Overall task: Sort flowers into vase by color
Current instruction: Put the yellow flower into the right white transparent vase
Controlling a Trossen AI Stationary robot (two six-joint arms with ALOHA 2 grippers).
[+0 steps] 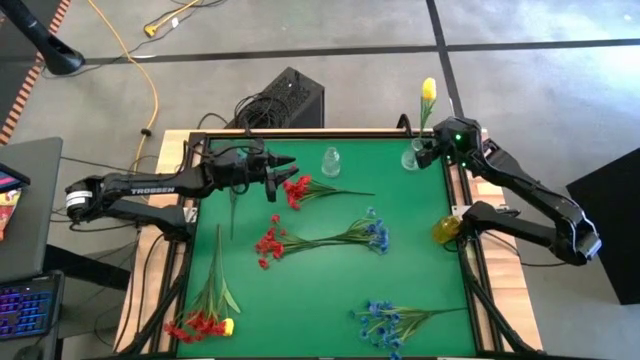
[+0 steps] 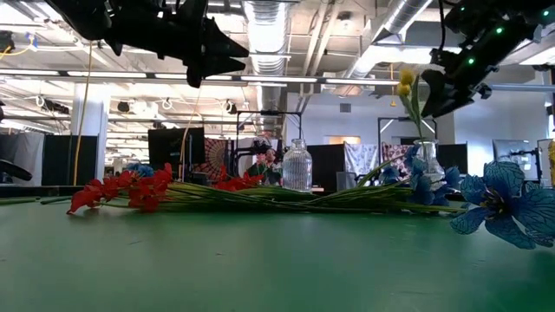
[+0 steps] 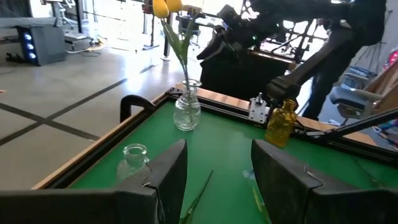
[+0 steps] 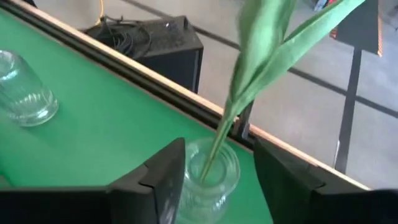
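High view: the right gripper [image 1: 432, 152] hovers just beside the corner vase [image 1: 411, 157], which holds a yellow tulip [image 1: 428, 90], its fingers spread and empty. The left gripper [image 1: 285, 170], fingers apart, hangs over a red spray [image 1: 297, 189] well away from that vase. Other red sprays [image 1: 268, 244] and blue sprays [image 1: 378, 234] lie on the green table [image 1: 420, 250] farther from the vase.

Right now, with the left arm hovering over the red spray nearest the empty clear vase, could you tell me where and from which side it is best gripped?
Probably on the bare green stem of the red spray, clear of the red blooms. It lies flat on the green table, so come straight down from above with the left tool, its open fingers set across the stem. The thin stem suits a narrow pinch better than the bushy flower head.
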